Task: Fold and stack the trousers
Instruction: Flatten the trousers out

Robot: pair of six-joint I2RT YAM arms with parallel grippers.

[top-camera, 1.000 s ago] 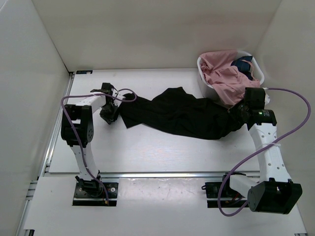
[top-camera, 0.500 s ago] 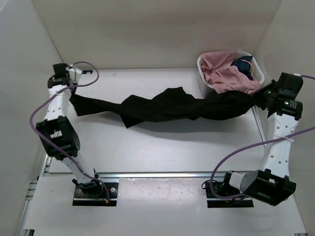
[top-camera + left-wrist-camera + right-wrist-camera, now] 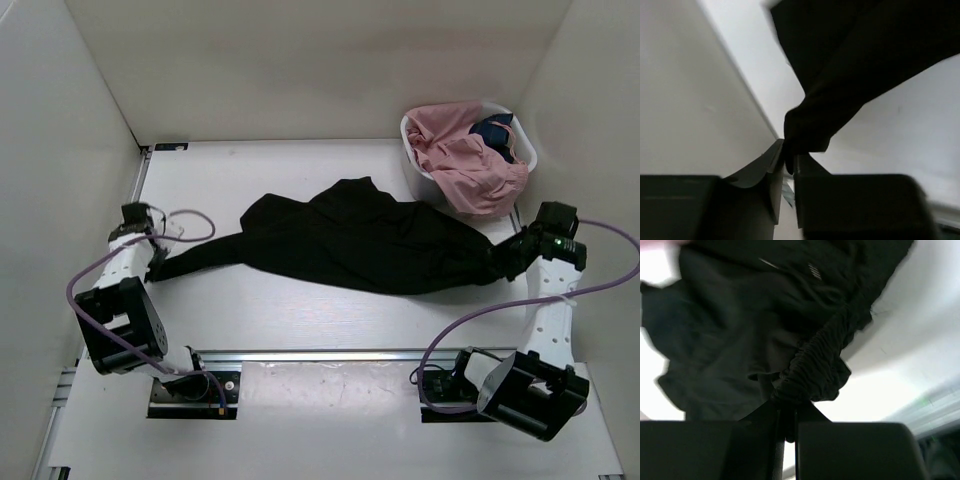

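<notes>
Holding the black trousers point(image 3: 350, 240) by both ends, with the rumpled middle lying across the centre of the desk point(image 3: 300, 310). Pinching the narrow end by the left wall in the left hand point(image 3: 157, 264), fingers shut tight on a small tuck of cloth. Gripping the gathered, elastic-looking band at the other end in the right hand point(image 3: 503, 262), fingers shut on the bunched ridge, just in front of the white basket point(image 3: 412, 172) of pink clothing point(image 3: 465, 160).

Judging the fabric soft, limp and light: sagging between the two grips, creasing in the middle, giving no stiffness to push against. Nothing fragile here, so a firm pinch is doing no harm. Rating the thin left-hand tuck as the riskier hold, likely to slide out under a hard pull. Favouring the thicker parts for taking hold: the ruched band and the seamed hem corners. Expecting folds to wander unless the cloth is drawn flat first.
</notes>
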